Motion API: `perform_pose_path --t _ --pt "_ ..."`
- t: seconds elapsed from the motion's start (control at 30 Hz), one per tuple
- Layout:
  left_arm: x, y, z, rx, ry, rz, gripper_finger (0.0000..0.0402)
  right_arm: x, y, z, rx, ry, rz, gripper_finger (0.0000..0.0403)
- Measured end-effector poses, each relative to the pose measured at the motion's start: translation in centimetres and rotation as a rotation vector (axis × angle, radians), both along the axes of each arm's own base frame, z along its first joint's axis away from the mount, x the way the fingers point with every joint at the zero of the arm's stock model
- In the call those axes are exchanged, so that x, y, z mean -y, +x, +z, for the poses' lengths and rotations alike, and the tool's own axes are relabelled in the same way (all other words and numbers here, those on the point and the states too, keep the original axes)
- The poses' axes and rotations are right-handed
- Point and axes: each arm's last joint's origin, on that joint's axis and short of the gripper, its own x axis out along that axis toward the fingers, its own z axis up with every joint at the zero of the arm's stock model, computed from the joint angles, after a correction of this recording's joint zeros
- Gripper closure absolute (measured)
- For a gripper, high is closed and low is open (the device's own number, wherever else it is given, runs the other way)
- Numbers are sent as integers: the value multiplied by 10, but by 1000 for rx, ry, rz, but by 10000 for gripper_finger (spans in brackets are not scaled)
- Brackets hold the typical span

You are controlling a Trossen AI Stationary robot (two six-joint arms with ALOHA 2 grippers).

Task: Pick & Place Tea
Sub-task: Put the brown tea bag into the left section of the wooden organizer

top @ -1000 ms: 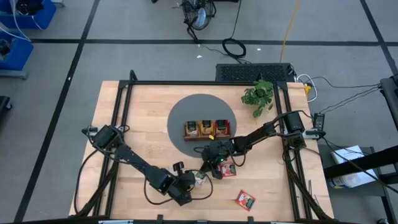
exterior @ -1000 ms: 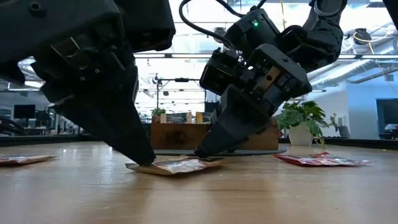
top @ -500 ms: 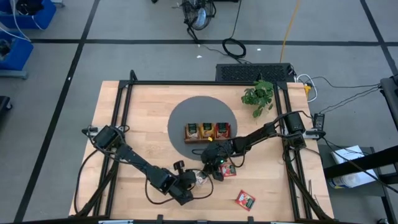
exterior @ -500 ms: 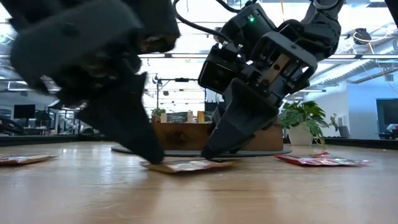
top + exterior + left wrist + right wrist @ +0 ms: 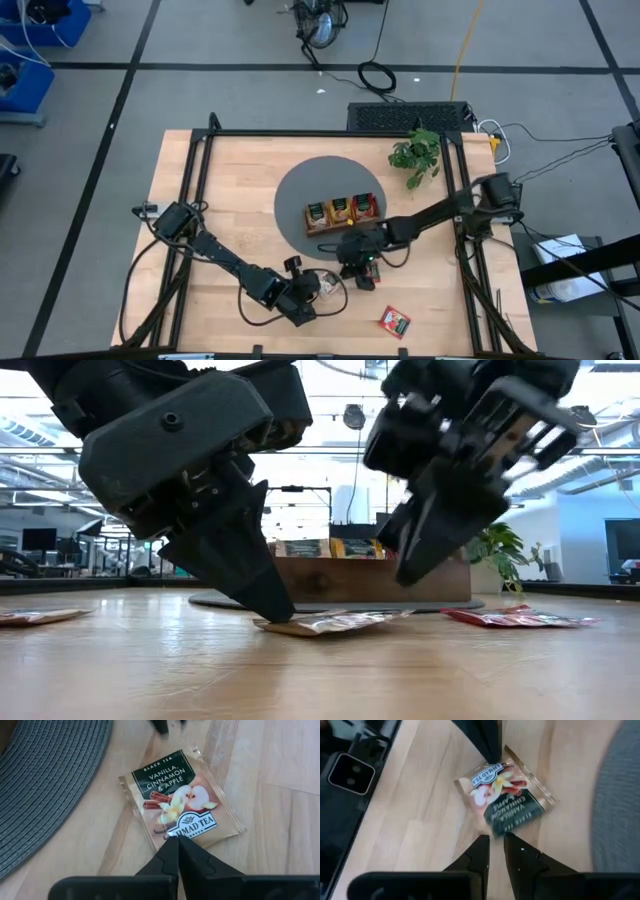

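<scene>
Pick step in hand. Left end effector [image 5: 177,840] closed, tips pressing the near edge of the tea sachet [image 5: 182,802] lying flat on the table [image 5: 280,820], just beside the grey mat [image 5: 45,775]. Right end effector [image 5: 496,842] hovering above, fingers slightly apart, holding nothing. Next: getting a finger under the sachet's edge to lift it.

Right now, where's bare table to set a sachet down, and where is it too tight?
Free: the wood between the round grey mat and the table's left frame rail, and the strip behind the mat, left of the plant. Crowded: the front centre, where the left gripper and right gripper flank the vanilla sachet, with red sachets nearby.
</scene>
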Motion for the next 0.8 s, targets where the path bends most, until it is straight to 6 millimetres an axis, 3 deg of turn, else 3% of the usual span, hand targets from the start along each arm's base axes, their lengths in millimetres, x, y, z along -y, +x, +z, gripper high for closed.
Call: perform_pose_path --t 0.07,0.2,0.43,0.8 --pt "1 0 0 1 -1 -2 389 -6 -7 9 -21 -72 -23 353" --pt "1 0 0 11 8 -17 397 -18 -16 6 -59 -185 -83 353" --pt "2 2 0 23 10 -54 395 -20 -10 -19 -73 -298 -250 353" --pt "2 2 0 28 36 -69 398 -14 -4 -26 -133 -118 -231 353"
